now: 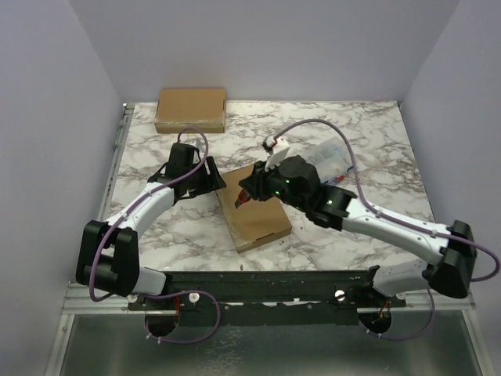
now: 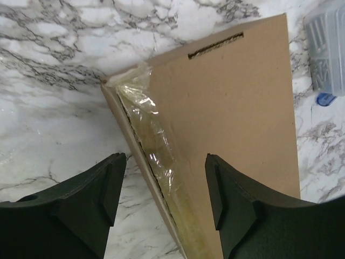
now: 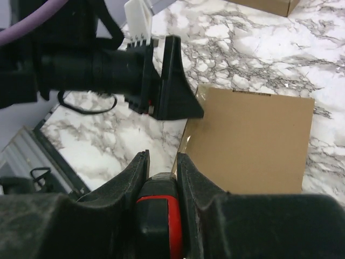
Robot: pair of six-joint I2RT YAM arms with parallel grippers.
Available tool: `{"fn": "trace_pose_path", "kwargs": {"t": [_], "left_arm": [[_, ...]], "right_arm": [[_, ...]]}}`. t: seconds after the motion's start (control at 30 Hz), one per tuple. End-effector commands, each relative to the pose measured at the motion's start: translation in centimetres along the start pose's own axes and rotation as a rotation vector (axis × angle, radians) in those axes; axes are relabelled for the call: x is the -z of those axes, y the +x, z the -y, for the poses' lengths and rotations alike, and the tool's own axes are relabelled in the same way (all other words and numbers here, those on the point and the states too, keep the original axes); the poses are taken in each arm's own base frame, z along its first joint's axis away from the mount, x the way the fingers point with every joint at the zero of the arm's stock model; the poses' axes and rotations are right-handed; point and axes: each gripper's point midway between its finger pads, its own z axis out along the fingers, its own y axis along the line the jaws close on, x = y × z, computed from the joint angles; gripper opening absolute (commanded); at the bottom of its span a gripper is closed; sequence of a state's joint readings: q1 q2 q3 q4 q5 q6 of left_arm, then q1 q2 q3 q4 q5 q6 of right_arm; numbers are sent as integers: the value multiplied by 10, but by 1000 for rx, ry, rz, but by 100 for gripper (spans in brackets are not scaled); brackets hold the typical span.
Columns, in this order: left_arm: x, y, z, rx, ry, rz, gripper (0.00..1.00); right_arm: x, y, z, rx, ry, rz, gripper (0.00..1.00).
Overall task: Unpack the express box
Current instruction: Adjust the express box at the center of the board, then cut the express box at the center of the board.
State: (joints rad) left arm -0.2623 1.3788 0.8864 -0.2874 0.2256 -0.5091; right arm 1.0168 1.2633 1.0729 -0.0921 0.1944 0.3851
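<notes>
A flat brown express box (image 1: 254,218) lies on the marble table, its left edge sealed with clear tape (image 2: 153,151). My left gripper (image 1: 213,177) is open, its fingers (image 2: 102,189) straddling the box's taped edge near the far left corner. My right gripper (image 1: 244,194) is shut on a black and red box cutter (image 3: 159,213) held over the box's left edge (image 3: 186,145). The box top also shows in the right wrist view (image 3: 253,140) and in the left wrist view (image 2: 232,102).
A second brown box (image 1: 191,110) sits at the table's far left. A clear plastic package (image 1: 329,163) lies right of the express box, also showing in the left wrist view (image 2: 326,54). A metal rail (image 1: 117,149) borders the table's left side.
</notes>
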Motion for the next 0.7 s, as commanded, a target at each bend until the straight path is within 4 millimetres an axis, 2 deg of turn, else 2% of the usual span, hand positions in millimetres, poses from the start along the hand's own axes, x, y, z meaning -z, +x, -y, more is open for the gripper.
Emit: {"fn": "trace_pose_path", "kwargs": {"t": [0.0, 0.17, 0.2, 0.37, 0.47, 0.67], "left_arm": [[-7, 6, 13, 30, 96, -6, 66], [-15, 15, 2, -21, 80, -21, 62], [-18, 17, -1, -25, 74, -24, 61], [-28, 25, -17, -36, 26, -37, 56], [-29, 22, -19, -30, 27, -38, 52], [-32, 29, -24, -24, 15, -62, 50]], "right_arm": [[-50, -11, -2, 30, 56, 23, 0], [-83, 4, -1, 59, 92, -2, 0], [-89, 1, -3, 70, 92, 19, 0], [-101, 8, -10, 135, 145, 57, 0], [-107, 12, -12, 135, 165, 78, 0], [-117, 12, -6, 128, 248, 103, 0]]}}
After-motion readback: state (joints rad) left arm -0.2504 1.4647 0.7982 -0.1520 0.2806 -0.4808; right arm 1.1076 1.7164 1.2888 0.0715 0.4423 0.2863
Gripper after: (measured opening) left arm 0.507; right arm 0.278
